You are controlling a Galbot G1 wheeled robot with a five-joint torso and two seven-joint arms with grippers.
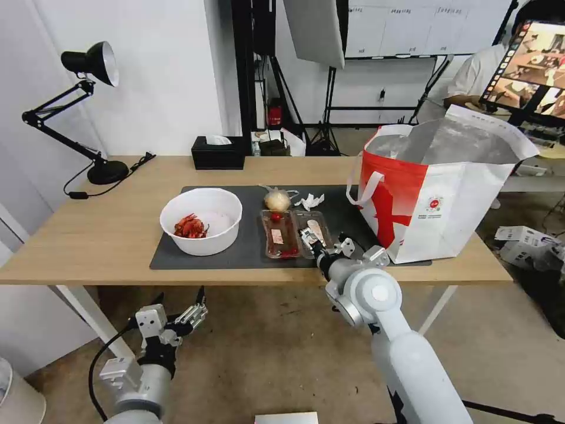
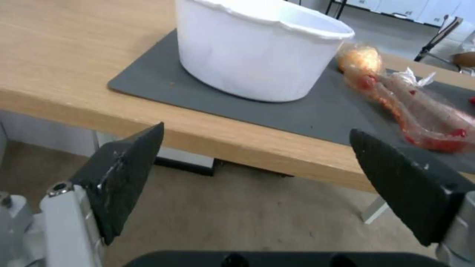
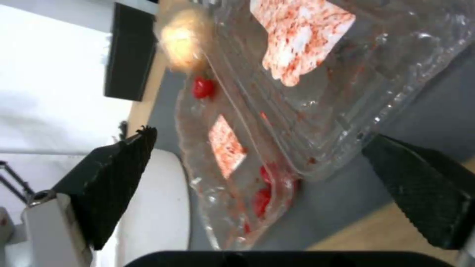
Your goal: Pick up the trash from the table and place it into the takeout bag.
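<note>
Light-wood table [image 1: 88,241] — grey mat [image 1: 247,253], takeout bag [image 1: 447,194], black tissue box [image 1: 218,153], desk lamp [image 1: 88,112]

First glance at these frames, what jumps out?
The red-and-white takeout bag stands open at the table's right end, foil lining showing. On the grey mat sits a white bowl of red shells, with a clear tray of scraps beside it. The right gripper is open at the tray's near edge; the left gripper hangs open in front of the table edge.
</note>
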